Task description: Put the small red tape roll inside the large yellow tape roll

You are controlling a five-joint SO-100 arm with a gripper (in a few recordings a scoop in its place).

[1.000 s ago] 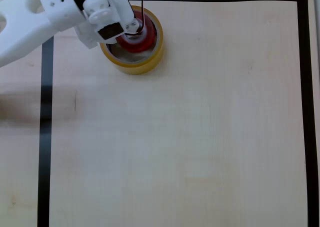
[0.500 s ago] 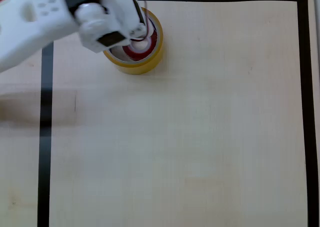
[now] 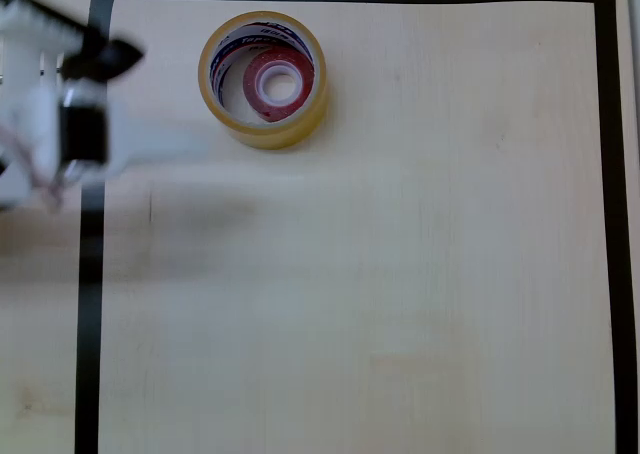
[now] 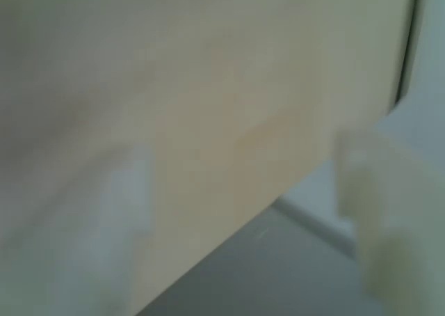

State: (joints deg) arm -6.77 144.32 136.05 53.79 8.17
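Bench (image 3: 400,274) of pale wood, bordered by black tape (image 3: 90,304), carries everything in the overhead view. White arm (image 3: 40,124) (badly blurred) sits at the left edge, well apart from the rolls. The wrist view shows the tool (image 4: 243,211) with its pale fingers (image 4: 361,204) partly open, holding nothing. Yellow tape roll (image 3: 263,79) stands near the top border, and the red tape roll (image 3: 277,86) lies flat inside its ring.

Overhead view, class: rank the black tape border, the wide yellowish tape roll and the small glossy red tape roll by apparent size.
1. Black tape border, framing the wooden table.
2. Wide yellowish tape roll.
3. Small glossy red tape roll, lying inside the yellow one.
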